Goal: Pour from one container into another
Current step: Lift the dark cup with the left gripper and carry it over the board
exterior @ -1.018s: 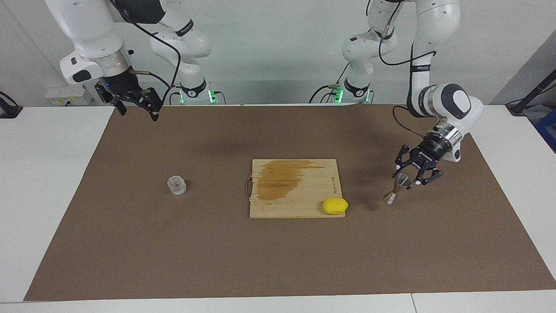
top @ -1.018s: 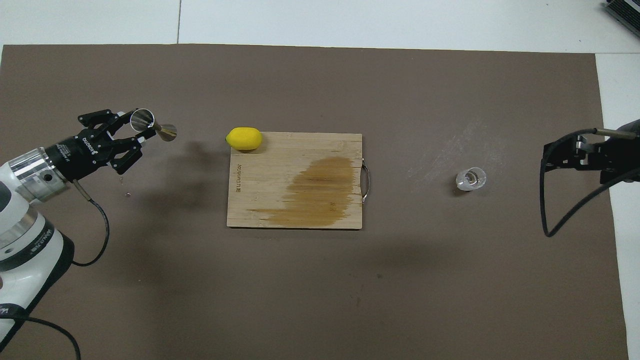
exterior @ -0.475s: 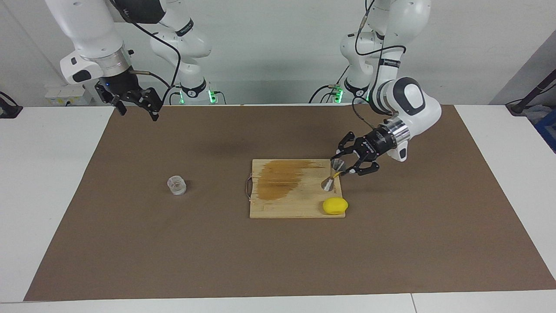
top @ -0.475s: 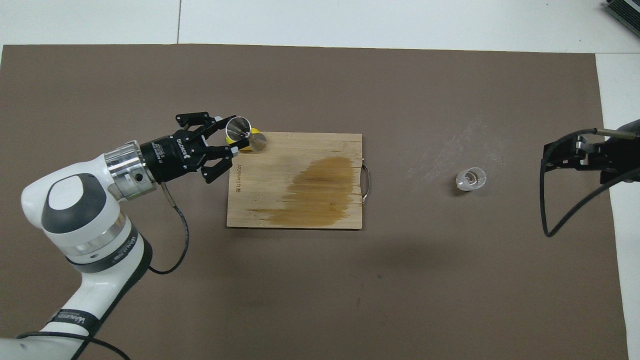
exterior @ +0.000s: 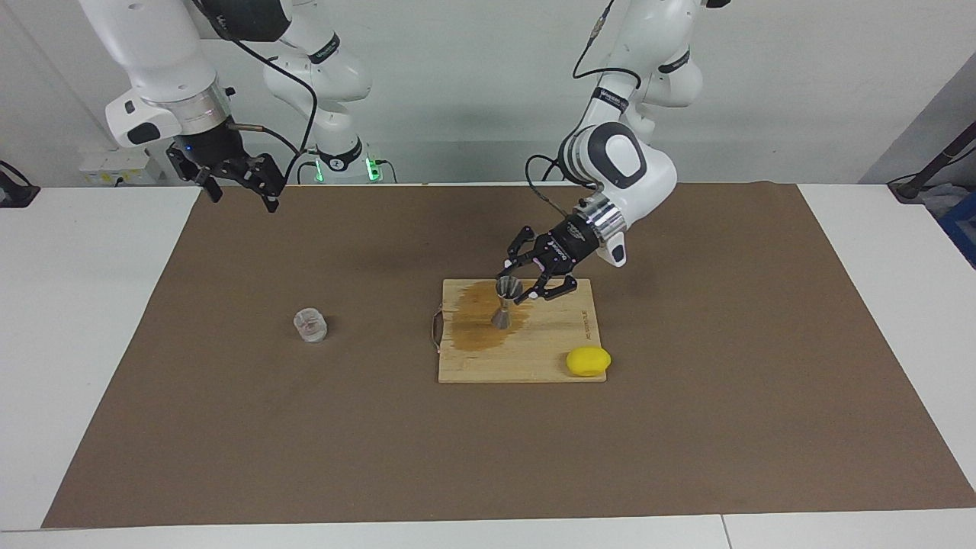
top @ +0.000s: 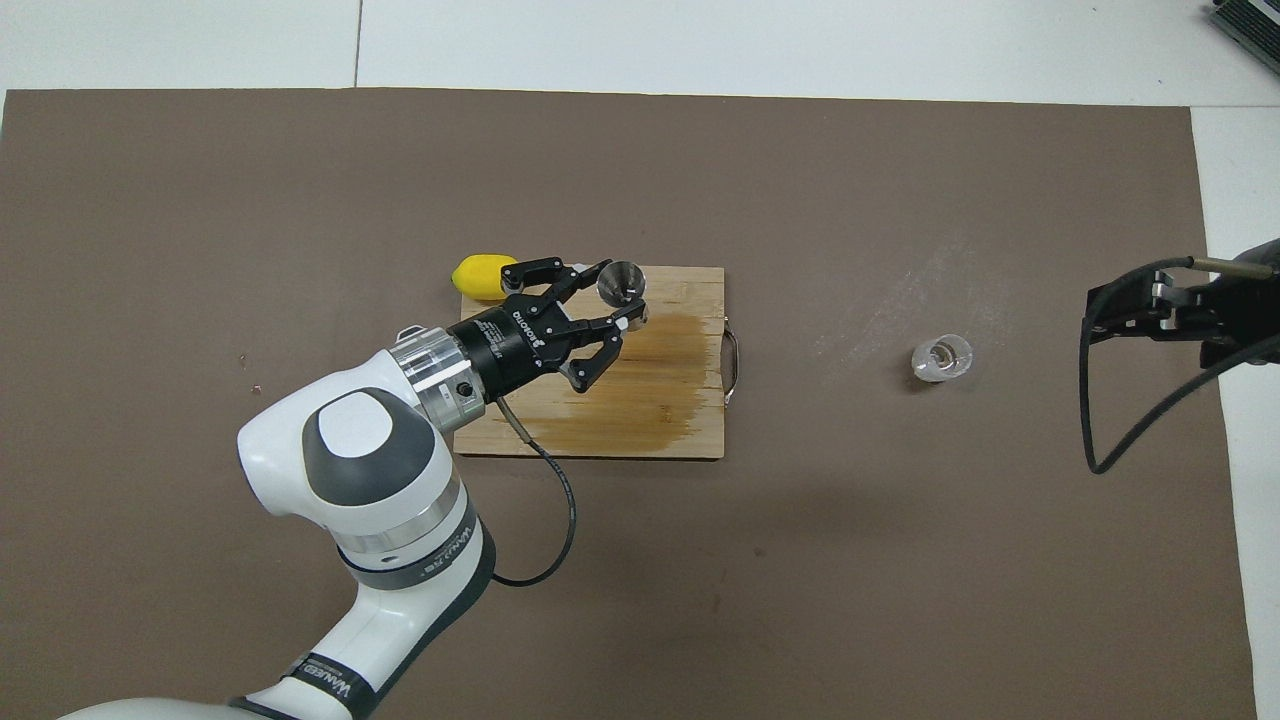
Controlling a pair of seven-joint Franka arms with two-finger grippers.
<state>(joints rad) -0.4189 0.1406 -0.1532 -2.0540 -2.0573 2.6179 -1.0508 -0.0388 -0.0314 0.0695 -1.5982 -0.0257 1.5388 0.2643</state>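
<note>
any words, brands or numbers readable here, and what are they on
"ROBOTIQ" on the black body of the left pincer, upside down in the overhead view, which is shut on the jigger.
Engraved mark on the cutting board, by the edge toward the left arm's end: too blurred to read.
Lettering on the left arm's black wrist band: not readable for sure.
Nothing on the glass cup or lemon.

Silvery jigger; clear glass cup; yellow lemon; stained wooden board.

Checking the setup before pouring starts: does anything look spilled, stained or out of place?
Yes. The cutting board carries a broad dark stain resembling soaked-in liquid. The lemon overhangs the board's corner. The mat shows pale streaks near the glass cup.
</note>
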